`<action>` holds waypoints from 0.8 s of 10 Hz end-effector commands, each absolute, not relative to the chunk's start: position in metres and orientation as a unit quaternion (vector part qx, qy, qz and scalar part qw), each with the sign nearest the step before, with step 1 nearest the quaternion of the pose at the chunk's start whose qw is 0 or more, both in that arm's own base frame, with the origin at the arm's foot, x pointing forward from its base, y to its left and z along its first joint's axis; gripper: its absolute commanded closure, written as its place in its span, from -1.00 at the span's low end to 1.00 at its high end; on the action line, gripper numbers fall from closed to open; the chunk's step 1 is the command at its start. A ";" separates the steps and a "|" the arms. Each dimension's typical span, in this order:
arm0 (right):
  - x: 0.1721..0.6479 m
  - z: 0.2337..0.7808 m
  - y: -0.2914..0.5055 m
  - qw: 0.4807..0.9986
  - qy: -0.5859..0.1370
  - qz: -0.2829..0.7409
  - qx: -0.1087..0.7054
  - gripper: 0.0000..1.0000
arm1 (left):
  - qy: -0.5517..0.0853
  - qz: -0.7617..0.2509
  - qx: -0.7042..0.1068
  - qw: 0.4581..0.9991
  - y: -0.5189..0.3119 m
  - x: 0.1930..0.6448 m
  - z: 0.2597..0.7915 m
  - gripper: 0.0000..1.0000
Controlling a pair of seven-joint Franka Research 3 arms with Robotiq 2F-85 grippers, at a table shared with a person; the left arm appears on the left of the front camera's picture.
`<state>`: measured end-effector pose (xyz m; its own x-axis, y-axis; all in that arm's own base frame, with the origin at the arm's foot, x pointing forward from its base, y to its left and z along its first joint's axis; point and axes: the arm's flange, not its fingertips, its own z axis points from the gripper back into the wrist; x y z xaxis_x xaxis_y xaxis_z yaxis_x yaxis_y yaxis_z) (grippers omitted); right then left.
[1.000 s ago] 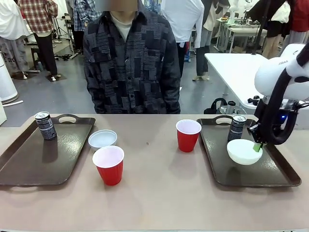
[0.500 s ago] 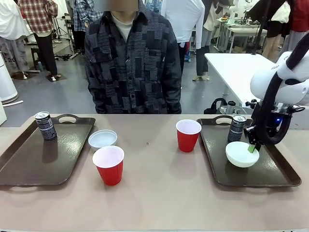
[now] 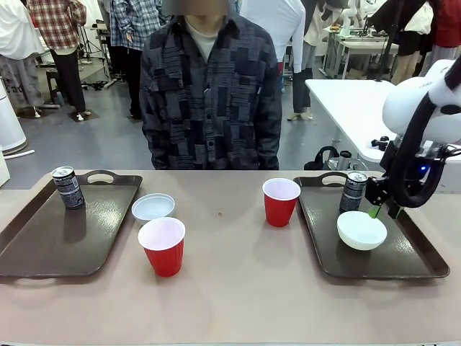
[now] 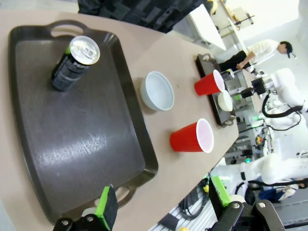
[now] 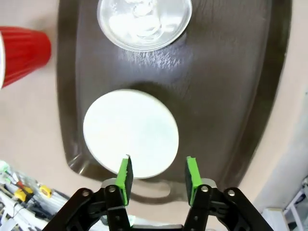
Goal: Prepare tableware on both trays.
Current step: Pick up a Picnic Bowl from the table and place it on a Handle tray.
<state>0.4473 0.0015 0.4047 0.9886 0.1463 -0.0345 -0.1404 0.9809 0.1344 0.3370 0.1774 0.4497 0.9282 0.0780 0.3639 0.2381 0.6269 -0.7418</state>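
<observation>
On the right tray (image 3: 410, 252) stand a white bowl (image 3: 361, 230) and a dark can (image 3: 353, 191). My right gripper (image 3: 382, 212) hangs open just above the bowl's far right rim, holding nothing. From the right wrist, the bowl (image 5: 130, 132) lies below the open gripper (image 5: 158, 166), with the can's top (image 5: 144, 21) beyond. A red cup (image 3: 280, 202) stands left of this tray. The left tray (image 3: 43, 245) carries a can (image 3: 68, 187). Beside it on the table are a bowl (image 3: 153, 207) and a red cup (image 3: 163, 246). My left gripper (image 4: 162, 199) is open, high beside the left tray (image 4: 72, 139).
A person in a dark patterned shirt (image 3: 209, 94) stands at the table's far edge, hands out of sight. Bare tabletop (image 3: 238, 288) runs between the trays and along the near edge. A white table (image 3: 353, 108) stands behind on the right.
My right gripper has opened, left the white bowl on the right tray, and risen slightly. The person has shifted a little to the right.
</observation>
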 end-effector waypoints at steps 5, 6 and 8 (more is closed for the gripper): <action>0.398 0.474 0.022 0.996 0.054 0.046 0.044 -1.00 | -0.189 -0.045 -0.434 0.880 0.178 0.337 0.451 -1.00; 0.398 0.481 0.022 0.997 0.062 0.045 0.033 -1.00 | -0.189 -0.045 -0.434 0.880 0.178 0.337 0.451 -1.00; 0.395 0.475 0.020 0.996 0.049 0.053 0.052 -1.00 | -0.189 -0.045 -0.434 0.880 0.178 0.337 0.451 -1.00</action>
<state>0.3965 0.0203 0.4801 0.9866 0.1186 -0.1123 -0.1081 0.9896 0.0952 0.3370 0.1774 0.4497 0.9282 0.0779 0.3638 0.2381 0.6270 -0.7418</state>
